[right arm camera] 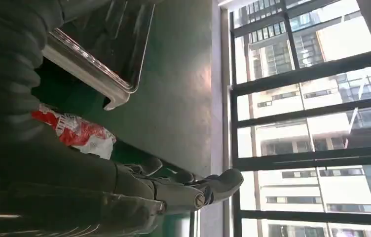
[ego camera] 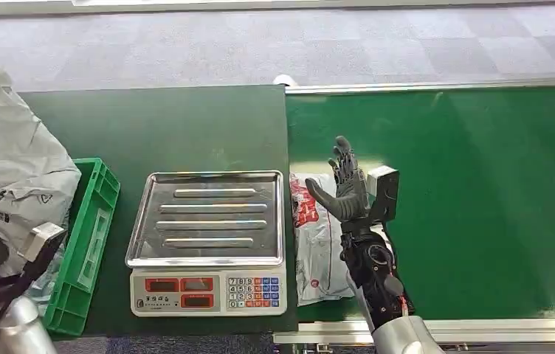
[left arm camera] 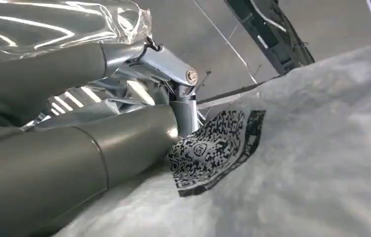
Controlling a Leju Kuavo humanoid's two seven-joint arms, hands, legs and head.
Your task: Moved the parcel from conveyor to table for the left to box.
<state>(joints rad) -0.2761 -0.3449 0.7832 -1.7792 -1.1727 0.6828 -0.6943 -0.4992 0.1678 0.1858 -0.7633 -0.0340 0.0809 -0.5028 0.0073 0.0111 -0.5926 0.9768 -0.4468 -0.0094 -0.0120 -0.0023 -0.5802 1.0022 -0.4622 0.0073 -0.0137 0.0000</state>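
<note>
parcel [ego camera: 317, 243] is a white plastic mailer w/ red print, lying flat on the green conveyor [ego camera: 481, 206], right up against the scale [ego camera: 208, 243] on its right side. not lifted yet, not on the table [ego camera: 156, 129] yet, so this looks like the reach/pre-grasp step.

right hand [ego camera: 345, 188] is over the far right part of the parcel, fingers spread and pointing away from the robot, thumb out toward the scale, holding nothing. can't tell if the palm touches the bag or just floats above it. right wrist view shows the fingertips [right arm camera: 223, 180] past the red print of the parcel, w/ the scale's steel tray beside.

left hand [left arm camera: 75, 128] is well left of the scale, by the green crate [ego camera: 86, 243] and a heap of grey bags [ego camera: 9, 155]. left wrist view has the fingers against a grey bag w/ a qr label [left arm camera: 213, 145]; can't tell if it grips it.

next move prob: right hand drops onto the parcel, closes on the slack plastic, carries it over to the table on the scale side. thin slippery film, so needs a good bunch of it in the grip, and has to clear the tray's edge.
</note>
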